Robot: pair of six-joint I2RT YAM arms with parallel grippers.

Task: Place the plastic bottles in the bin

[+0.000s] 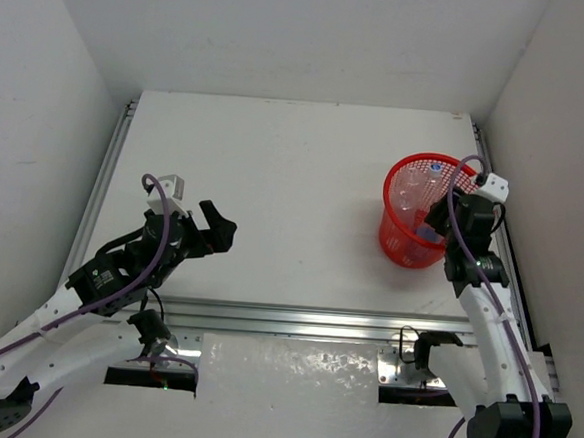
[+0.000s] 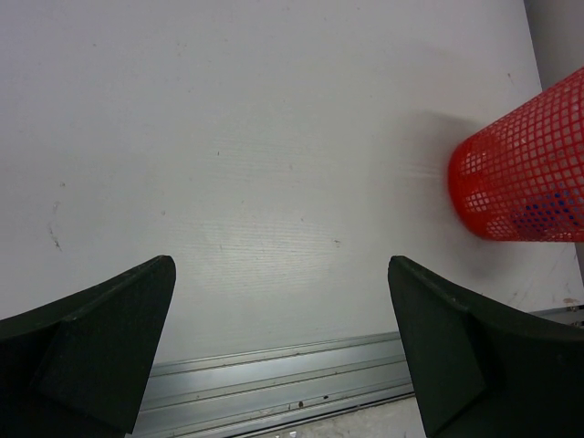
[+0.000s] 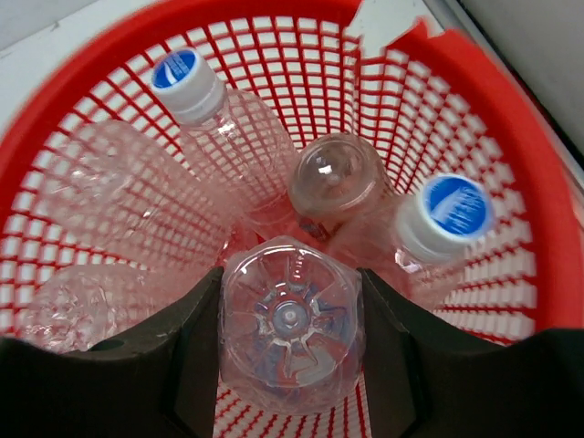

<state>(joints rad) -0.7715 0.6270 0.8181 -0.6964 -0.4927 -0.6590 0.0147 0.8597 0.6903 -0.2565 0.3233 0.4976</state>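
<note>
With right fingers point(image 3: 182, 365) gripping the bottle point(image 3: 290, 319) at bottom centre and left fingers point(image 2: 100, 338) spread, I lower it inside the bin point(image 3: 529, 201) before releasing.

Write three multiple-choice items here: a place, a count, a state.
1. The bin stands: A beside the right arm; B beside the left arm; C at the table's centre.
2. Blue caps showing in the bin: A none; B two; C four.
3. Jaws of the right gripper are: A open, empty; B clamped on the rim; C shut on a bottle.
Answers: 1 A, the top view shows it by that arm. 2 B, the right wrist view shows two. 3 C, they press both sides of the upturned bottle.
</note>
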